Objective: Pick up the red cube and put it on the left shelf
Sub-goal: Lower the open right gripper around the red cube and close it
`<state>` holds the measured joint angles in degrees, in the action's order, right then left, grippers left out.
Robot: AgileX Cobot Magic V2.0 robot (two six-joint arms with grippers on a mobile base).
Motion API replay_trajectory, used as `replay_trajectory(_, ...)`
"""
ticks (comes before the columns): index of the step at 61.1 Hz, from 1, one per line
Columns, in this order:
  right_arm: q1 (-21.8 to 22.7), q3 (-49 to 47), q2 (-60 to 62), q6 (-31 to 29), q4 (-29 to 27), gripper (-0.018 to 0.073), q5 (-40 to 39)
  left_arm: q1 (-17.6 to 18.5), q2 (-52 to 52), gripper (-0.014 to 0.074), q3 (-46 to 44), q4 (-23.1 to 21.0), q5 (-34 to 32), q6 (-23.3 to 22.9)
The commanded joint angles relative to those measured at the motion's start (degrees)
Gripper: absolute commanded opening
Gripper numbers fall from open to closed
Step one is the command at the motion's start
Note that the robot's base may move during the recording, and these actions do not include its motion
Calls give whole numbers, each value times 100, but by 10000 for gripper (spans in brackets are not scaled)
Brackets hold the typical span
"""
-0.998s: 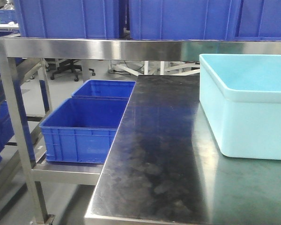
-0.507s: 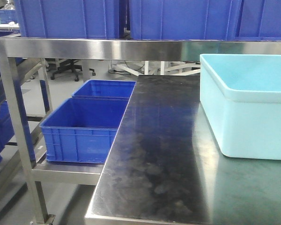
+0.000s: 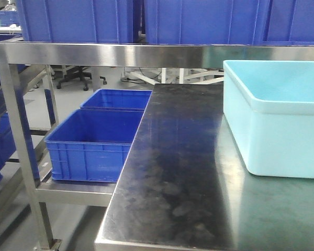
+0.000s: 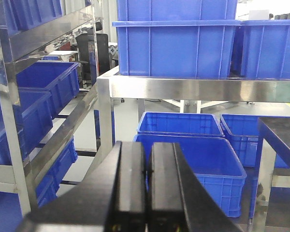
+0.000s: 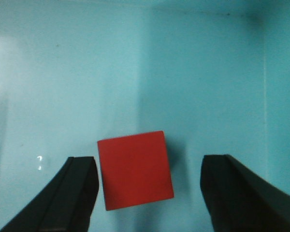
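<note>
Between the spread fingers of the right hand (image 5: 150,166), off-centre, sits the small red cube (image 5: 134,169) on the floor of the pale turquoise plastic tub (image 5: 135,72), framed for a grasp; the left hand (image 4: 147,186) is pressed shut, empty.

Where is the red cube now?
In the right wrist view, the red cube sits on the floor of the light-blue bin, between the fingers of the open right gripper.
</note>
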<state>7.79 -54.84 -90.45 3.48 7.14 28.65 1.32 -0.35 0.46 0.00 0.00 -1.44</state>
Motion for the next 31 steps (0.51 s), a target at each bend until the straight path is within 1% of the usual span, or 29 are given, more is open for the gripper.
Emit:
replay_trajectory(1,17,-215,134,-13,21,560,-322,-11,-82,102,141,0,-495,1)
replay_trajectory(31,17,-215,85,-13,-116,560,-533,-11,-82,102,141,0,-495,1)
